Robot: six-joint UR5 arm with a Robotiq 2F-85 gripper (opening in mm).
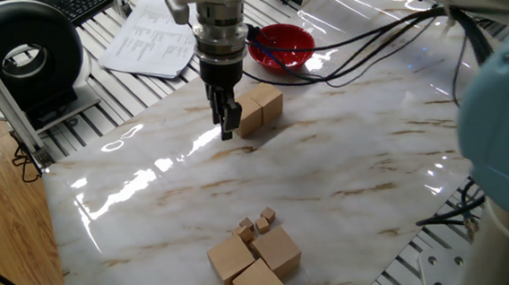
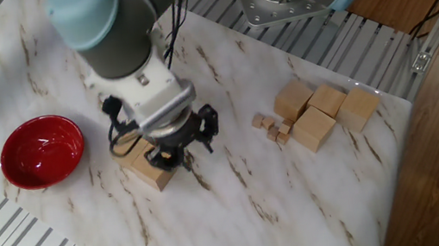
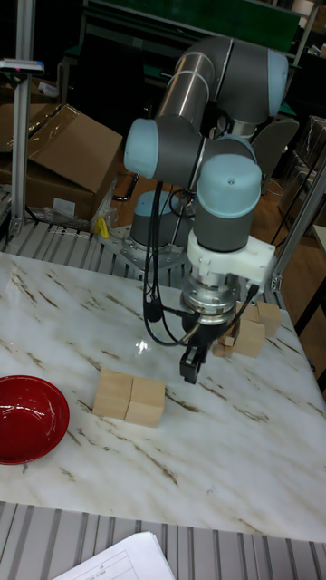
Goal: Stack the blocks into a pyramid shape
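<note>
With two wooden cubes [image 1: 258, 109] already set side by side near the red bowl [image 1: 281, 45], the UR5's gripper [image 1: 227, 124] hangs just above the marble-patterned tabletop [image 1: 328, 173], beside the pair and on the side away from the bowl. It carries nothing; the dark fingers are a little over half open. In the tall fixed view the pair [image 3: 130, 398] sits touching, flush on one face, a little way from the bowl [image 3: 30, 419], with the gripper [image 3: 190, 365] clear of it and slightly raised.

The remaining large cubes [image 1: 256, 261] lie in a loose cluster well away from the bowl, near the table's far edge from it, and three or four can be made out there. A few tiny wooden cubes [image 1: 255, 223] sit on the bowl side of that cluster, close enough to get in the way of a grasp.

The pyramid is judged barely begun: only part of a base row stands. The cubes appear rigid and light, with smooth flat faces that may slide on the glossy top if nudged. The sensible hold is across two opposite side faces, near mid-height, on a cube at the cluster's outer edge where the fingers have room. Neighbours touching in the cluster could be dragged along.
</note>
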